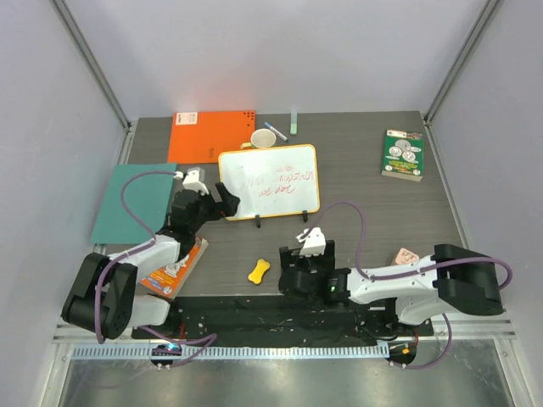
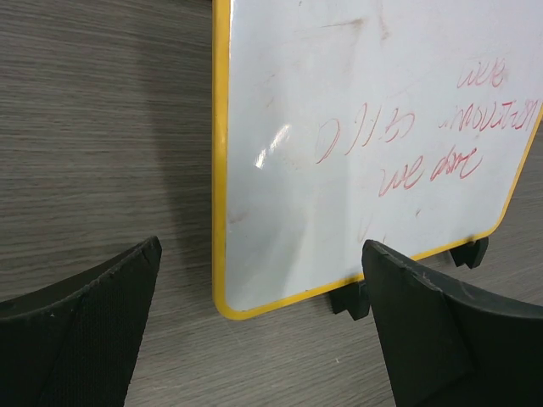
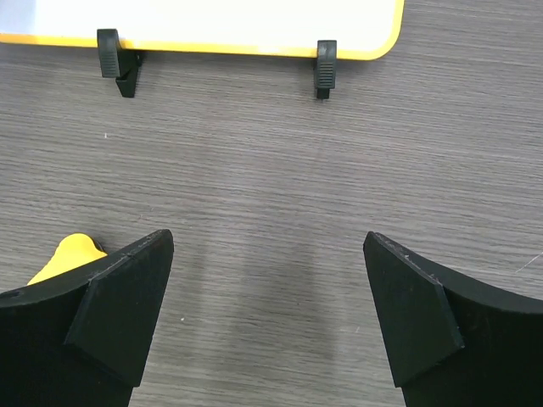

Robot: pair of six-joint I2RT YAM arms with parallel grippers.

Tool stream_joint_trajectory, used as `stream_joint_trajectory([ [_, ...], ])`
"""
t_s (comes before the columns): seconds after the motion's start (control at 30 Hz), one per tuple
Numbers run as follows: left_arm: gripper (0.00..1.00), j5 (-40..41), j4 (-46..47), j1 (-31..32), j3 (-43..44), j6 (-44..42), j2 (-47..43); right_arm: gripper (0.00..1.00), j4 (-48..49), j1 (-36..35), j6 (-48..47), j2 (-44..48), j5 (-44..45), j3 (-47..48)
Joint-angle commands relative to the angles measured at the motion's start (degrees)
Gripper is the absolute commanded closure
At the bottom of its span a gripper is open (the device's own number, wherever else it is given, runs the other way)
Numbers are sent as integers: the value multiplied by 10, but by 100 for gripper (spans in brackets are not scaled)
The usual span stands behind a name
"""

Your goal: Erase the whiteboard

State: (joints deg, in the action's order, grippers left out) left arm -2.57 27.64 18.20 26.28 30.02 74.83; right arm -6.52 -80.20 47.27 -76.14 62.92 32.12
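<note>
Whiteboard (image 1: 269,181) with red scribbles sits mid-table (image 1: 365,212), black feet along its near edge. Left tool (image 2: 261,248), fingers apart and empty, hangs at the board's near left corner. Right tool (image 3: 268,240), likewise apart and empty, hovers just before the feet, with a yellow object (image 1: 260,270) beside it.

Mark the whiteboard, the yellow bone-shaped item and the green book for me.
whiteboard (image 1: 269,181), top external view, middle of its white face.
yellow bone-shaped item (image 1: 259,270), top external view, its middle.
green book (image 1: 403,155), top external view, centre of its cover.
</note>
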Motion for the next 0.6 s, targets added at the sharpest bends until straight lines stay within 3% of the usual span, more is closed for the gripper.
stream_joint_trajectory([
  [0.0,0,19,29,-3,-11,11,-24,0,-53,-4,48,-32,34,58],
  [0.1,0,22,26,-4,-12,13,-28,0,-106,-4,70,-35,25,98],
  [0.27,0,22,7,-4,9,14,-7,0,-116,-4,77,-19,-35,129],
  [0.37,0,22,-3,-4,17,14,-1,9,-121,-4,88,-23,-89,146],
  [0.57,0,22,6,-3,7,15,-10,17,-156,-28,120,-78,-140,200],
])
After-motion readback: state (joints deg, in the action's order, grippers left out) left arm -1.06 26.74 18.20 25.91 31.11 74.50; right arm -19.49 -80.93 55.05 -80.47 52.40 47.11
